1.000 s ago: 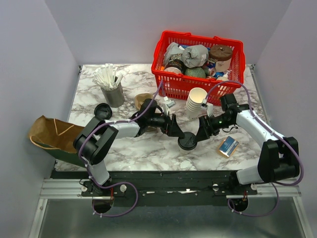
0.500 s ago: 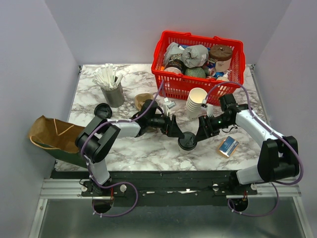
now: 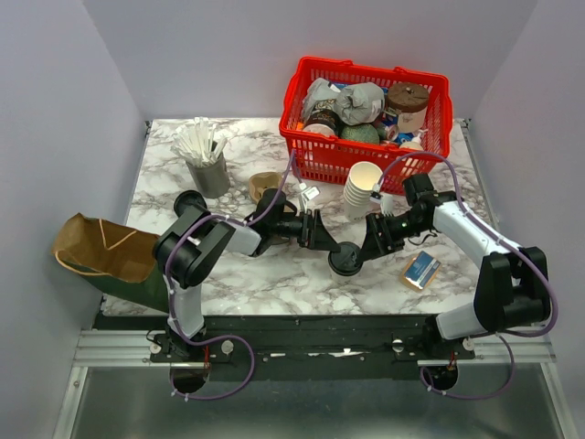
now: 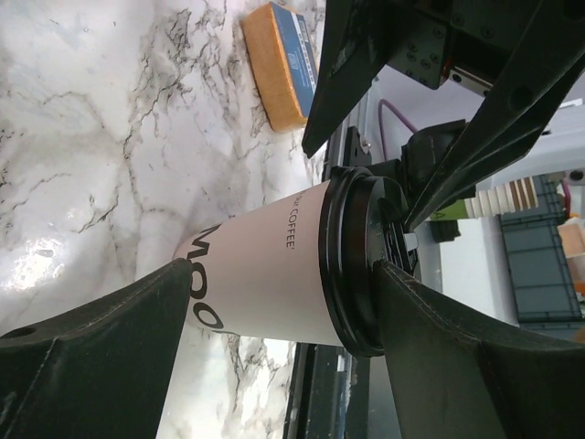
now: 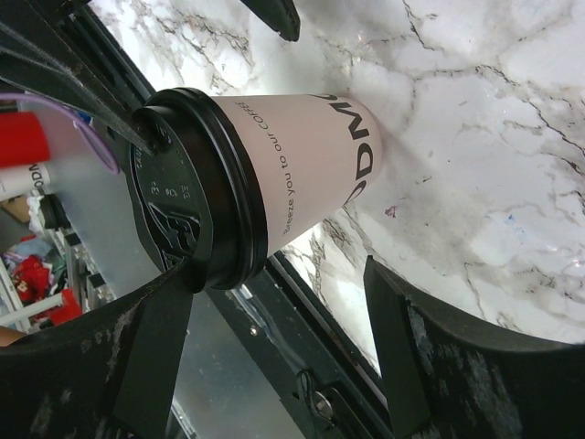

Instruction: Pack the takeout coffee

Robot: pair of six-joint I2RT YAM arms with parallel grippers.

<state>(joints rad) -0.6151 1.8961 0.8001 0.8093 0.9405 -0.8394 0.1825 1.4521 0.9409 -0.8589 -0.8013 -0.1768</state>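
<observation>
Item: white paper coffee cup with black plastic lid [image 3: 346, 262], upright, lid seated.
Location: on the white marble tabletop [image 3: 265, 283], at 5 o'clock from its centre, near the front edge.
Left gripper: my left gripper [image 3: 317, 231] sits at the cup's 10 o'clock with jaws spread wide. My wrist view shows the cup between my fingers [image 4: 101, 338]. Contact cannot be confirmed.
Right gripper: my right gripper [image 3: 373, 240] sits at the cup's 2 o'clock, jaws likewise wide, with the cup framed between them. No grip confirmed.
Bag: open paper bag [image 3: 96, 249], green outside and brown inside, at the cup's 9 o'clock, on the table's left edge, well apart.
Adjacent: small blue-and-tan box [image 3: 420, 270] at the cup's 3 o'clock. Stack of white paper cups [image 3: 363, 187] at its 12 o'clock. Red plastic basket [image 3: 370, 119] beyond the stack.
</observation>
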